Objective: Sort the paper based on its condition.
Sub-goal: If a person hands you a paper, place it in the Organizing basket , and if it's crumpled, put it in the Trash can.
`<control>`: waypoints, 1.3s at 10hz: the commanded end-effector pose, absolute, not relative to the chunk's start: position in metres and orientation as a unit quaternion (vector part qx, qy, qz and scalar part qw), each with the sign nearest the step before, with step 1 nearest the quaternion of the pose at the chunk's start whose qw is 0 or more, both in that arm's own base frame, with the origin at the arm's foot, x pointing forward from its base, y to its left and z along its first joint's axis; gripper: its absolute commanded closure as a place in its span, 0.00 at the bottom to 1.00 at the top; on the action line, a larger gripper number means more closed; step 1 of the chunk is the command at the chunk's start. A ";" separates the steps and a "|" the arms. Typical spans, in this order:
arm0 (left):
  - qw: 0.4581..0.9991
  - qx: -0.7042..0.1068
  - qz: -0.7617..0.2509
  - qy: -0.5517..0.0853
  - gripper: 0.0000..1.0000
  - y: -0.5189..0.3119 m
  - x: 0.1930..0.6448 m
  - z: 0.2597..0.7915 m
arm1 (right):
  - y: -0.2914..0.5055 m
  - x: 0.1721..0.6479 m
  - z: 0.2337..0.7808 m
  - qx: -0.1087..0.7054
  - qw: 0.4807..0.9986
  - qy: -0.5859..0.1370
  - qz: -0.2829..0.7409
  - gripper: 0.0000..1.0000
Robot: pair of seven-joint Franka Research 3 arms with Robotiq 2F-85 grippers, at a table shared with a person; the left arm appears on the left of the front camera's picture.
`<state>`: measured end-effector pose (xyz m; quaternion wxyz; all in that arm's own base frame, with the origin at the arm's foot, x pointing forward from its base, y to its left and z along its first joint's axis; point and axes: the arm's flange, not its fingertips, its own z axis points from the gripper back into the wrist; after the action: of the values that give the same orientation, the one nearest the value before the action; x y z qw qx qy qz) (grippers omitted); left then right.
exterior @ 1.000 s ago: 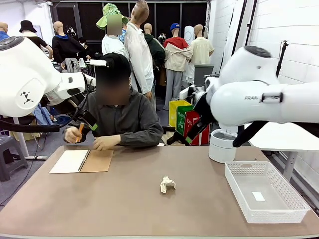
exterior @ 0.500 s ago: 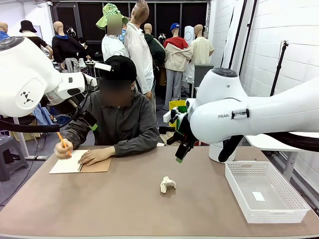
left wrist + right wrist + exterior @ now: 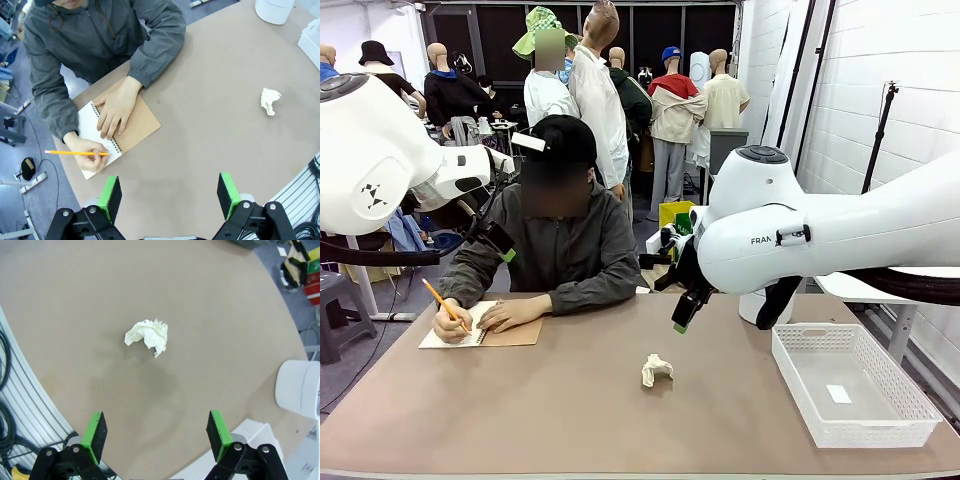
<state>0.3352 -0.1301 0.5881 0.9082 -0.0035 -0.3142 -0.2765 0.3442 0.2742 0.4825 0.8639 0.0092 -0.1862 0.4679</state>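
The right gripper (image 3: 156, 435) hung in the air over the table (image 3: 570, 410), a little right of the middle. Its jaws were spread wide, with nothing between them. The paper (image 3: 656, 370), a crumpled white wad, lay on the bare tabletop near the middle, nearer than the gripper and slightly to its left. Nothing touched it. In the right wrist view the wad sat ahead of the green pads (image 3: 95, 436), well clear of them.

The left gripper (image 3: 169, 192) was held high over the left part of the table, its jaws also spread wide and empty. Below and beyond it an open notebook (image 3: 142, 125) lay at the far left of the table, white page to the left and brown cover to the right.

A person in a grey jacket sat at the far side, bent over the notebook. One hand (image 3: 450, 325) rested on the page's left part and gripped an orange pencil (image 3: 445, 303). The other hand (image 3: 510, 313) lay flat across the spiral binding.

A white basket (image 3: 795, 385) stood at the near right of the table, well apart from the wad, with a small white label (image 3: 838, 394) on its floor. A white round tub (image 3: 297, 385) stood beyond the basket at the far right, partly hidden by the right arm in the front view.
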 end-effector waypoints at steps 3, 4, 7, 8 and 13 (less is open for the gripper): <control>0.909 -0.003 -0.276 -0.314 0.00 -0.130 0.336 0.590 | 0.275 0.344 0.483 0.009 0.864 -0.186 0.468 0.00; 0.909 -0.003 -0.276 -0.314 0.00 -0.130 0.336 0.590 | 0.286 0.351 0.468 0.010 0.865 -0.184 0.466 0.00; 0.909 -0.003 -0.276 -0.314 0.00 -0.130 0.336 0.590 | 0.316 0.362 0.426 0.017 0.867 -0.164 0.470 0.00; 0.909 -0.003 -0.276 -0.314 0.00 -0.130 0.336 0.590 | 0.325 0.365 0.417 0.007 0.868 -0.159 0.470 0.00; 0.909 -0.003 -0.276 -0.314 0.00 -0.130 0.336 0.590 | 0.349 0.393 0.385 -0.022 0.869 -0.140 0.474 0.00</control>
<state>0.3352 -0.1302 0.5882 0.9082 -0.0035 -0.3142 -0.2766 0.3824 0.3382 0.3874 0.8652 -0.0088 -0.1419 0.4808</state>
